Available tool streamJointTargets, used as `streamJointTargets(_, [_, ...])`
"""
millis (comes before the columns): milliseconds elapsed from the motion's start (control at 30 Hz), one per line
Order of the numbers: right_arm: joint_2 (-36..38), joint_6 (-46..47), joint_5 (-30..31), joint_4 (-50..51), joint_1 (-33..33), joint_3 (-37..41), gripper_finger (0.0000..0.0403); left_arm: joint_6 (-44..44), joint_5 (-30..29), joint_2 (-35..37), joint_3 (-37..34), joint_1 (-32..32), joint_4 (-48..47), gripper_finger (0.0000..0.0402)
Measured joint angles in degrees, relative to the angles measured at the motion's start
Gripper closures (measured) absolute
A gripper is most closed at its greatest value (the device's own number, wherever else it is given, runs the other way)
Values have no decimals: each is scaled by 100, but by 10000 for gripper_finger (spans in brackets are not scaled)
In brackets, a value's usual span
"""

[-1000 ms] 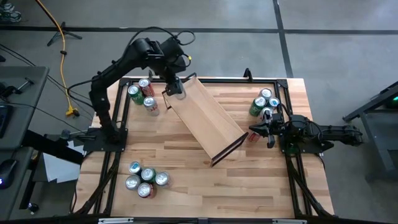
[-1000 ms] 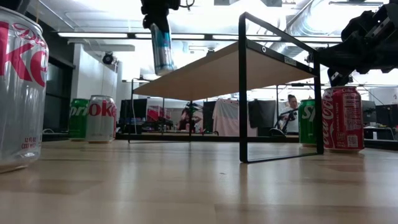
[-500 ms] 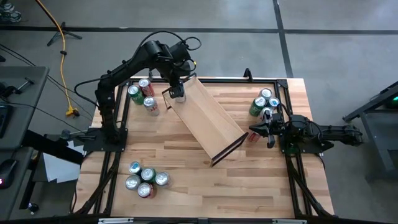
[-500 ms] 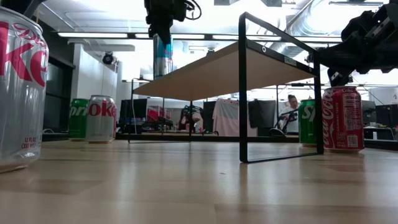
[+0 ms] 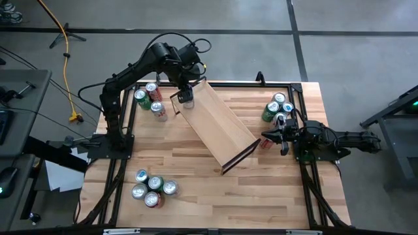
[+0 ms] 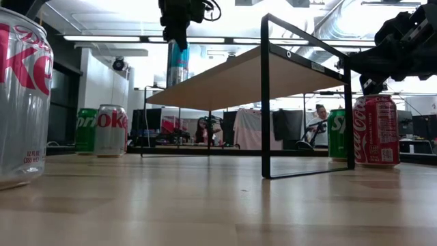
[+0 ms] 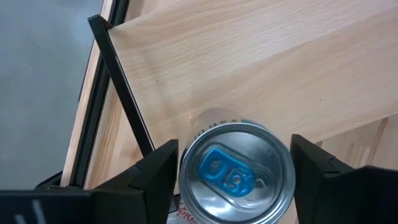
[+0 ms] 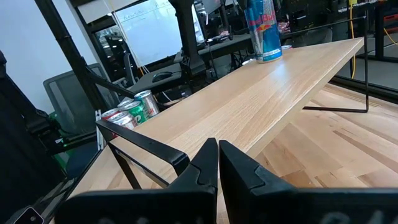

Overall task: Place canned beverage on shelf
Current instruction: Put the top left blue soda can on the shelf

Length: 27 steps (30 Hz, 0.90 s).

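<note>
Releasing cleanly, we hold the left gripper (image 7: 235, 168), jaws parted around the can (image 7: 236, 172) standing on the shelf (image 5: 219, 124), still; right gripper (image 8: 217, 163) shut.

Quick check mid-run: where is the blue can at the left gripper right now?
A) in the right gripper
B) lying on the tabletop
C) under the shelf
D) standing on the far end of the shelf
D: the blue can stands upright on the shelf plank's far end, with the left gripper fingers either side of it.
</note>
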State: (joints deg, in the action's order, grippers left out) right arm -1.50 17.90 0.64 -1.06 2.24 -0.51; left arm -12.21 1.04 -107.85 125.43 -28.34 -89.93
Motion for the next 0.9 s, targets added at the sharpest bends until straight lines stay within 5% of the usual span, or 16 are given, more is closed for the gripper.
streamJointTargets(433, [0, 2, 0, 0, 0, 0, 402, 241, 14, 7, 807, -14, 55, 188])
streamJointTargets(700, [0, 2, 0, 0, 0, 0, 402, 2688, -818, 129, 909, 45, 267, 188])
streamJointTargets(900, [0, 2, 0, 0, -1, 0, 402, 3513, -866, 120, 907, 169, -28, 188])
